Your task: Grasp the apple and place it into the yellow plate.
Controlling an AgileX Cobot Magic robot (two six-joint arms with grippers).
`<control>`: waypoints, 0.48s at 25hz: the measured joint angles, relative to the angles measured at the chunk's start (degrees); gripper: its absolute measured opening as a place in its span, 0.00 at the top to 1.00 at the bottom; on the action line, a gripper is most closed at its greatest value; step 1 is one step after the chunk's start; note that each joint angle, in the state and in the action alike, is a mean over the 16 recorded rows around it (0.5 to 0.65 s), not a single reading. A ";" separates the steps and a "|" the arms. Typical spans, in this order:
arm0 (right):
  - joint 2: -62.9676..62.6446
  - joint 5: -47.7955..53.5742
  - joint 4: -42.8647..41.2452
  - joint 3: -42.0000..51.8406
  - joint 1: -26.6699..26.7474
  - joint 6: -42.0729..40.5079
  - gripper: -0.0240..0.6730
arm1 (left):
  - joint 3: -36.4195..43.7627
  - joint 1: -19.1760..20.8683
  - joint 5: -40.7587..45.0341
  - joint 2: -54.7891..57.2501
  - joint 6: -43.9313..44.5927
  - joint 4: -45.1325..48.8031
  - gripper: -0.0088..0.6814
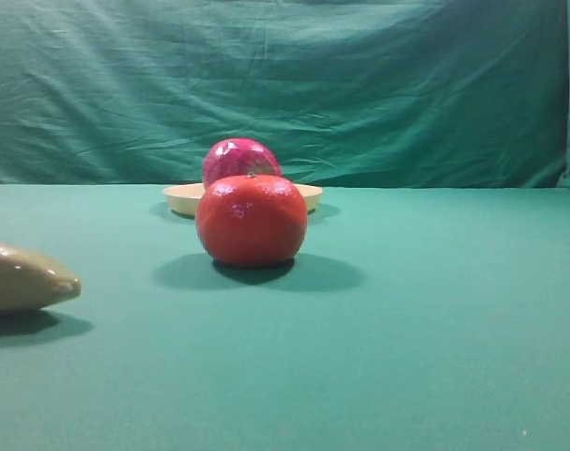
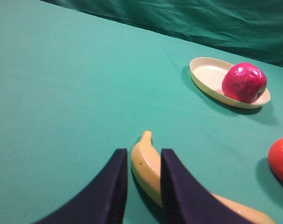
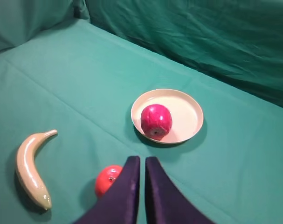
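Sitting inside the yellow plate (image 3: 188, 100), toward its left side, the apple (image 3: 156, 120) lies ahead of the right end effector (image 3: 140, 175), whose fingers are nearly pressed together, holding nothing; the left end effector (image 2: 143, 175), slightly spread, straddles a banana (image 2: 148, 165) on the bench (image 1: 435, 310), farther off

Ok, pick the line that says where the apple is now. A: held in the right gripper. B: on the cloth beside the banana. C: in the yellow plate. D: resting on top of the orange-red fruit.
C: the apple sits inside the rim of the yellow plate, and the right gripper is apart from it, holding nothing.
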 joint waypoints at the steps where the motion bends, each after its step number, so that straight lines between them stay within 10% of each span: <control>1: -2.33 -0.80 0.08 2.14 0.00 0.01 0.97 | 0.00 0.00 0.00 0.00 0.00 0.00 0.76; 12: -27.06 -3.22 0.72 20.15 0.00 0.70 0.97 | 0.00 0.00 0.00 0.00 0.00 0.00 0.76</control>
